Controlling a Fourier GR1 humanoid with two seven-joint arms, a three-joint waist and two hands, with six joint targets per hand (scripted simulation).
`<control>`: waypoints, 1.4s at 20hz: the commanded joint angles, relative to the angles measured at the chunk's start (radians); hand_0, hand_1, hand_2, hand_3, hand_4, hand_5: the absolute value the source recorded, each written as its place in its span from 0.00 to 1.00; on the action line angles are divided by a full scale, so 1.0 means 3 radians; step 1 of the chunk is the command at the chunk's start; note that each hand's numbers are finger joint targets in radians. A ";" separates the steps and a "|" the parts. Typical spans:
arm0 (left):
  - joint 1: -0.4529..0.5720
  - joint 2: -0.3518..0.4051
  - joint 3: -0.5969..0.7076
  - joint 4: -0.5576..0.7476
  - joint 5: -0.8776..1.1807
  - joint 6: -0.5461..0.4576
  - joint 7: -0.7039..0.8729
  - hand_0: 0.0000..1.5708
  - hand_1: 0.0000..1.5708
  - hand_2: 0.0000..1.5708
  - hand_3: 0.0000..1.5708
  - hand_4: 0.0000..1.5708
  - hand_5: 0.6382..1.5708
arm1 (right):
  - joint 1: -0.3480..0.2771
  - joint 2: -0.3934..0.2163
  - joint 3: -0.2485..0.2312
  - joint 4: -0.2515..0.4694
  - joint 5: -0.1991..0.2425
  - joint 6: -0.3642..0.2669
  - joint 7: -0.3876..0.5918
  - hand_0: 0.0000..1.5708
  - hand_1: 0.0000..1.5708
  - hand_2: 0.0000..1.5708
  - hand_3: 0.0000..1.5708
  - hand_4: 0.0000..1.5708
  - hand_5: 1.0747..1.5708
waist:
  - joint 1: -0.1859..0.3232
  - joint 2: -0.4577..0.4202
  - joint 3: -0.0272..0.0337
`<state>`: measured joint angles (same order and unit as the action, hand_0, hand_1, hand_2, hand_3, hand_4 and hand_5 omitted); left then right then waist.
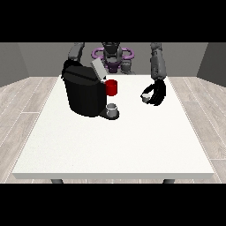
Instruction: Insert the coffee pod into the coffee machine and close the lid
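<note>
One coffee pod (145, 98) sat pinched in the curled fingers of the hand at the view's right (155, 93), its axis unclear, beside the open-lidded coffee machine (84, 92).

White table (110, 145); red pod holder above grey cup (112, 107).

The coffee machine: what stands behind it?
The robot's other arm goes behind the machine, and its hand is hidden there.
</note>
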<state>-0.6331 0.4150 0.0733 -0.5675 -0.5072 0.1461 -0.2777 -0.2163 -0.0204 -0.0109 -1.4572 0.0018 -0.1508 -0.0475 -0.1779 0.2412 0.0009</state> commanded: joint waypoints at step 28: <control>-0.0832 -0.0014 -0.0166 -0.0241 -0.0322 -0.0729 0.0021 0.80 0.80 0.85 0.82 0.35 1.00 | -0.0186 0.0063 0.0028 0.0494 -0.0102 -0.0191 -0.0066 0.00 0.00 0.00 0.00 0.30 1.00 | 0.0103 -0.0326 -0.0003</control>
<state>-0.8496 0.4230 0.0309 -0.6190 -0.5943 -0.0503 -0.2696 -0.2316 -0.0223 -0.0265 -1.3235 -0.0337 -0.1518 -0.0706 -0.1636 0.1321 0.0002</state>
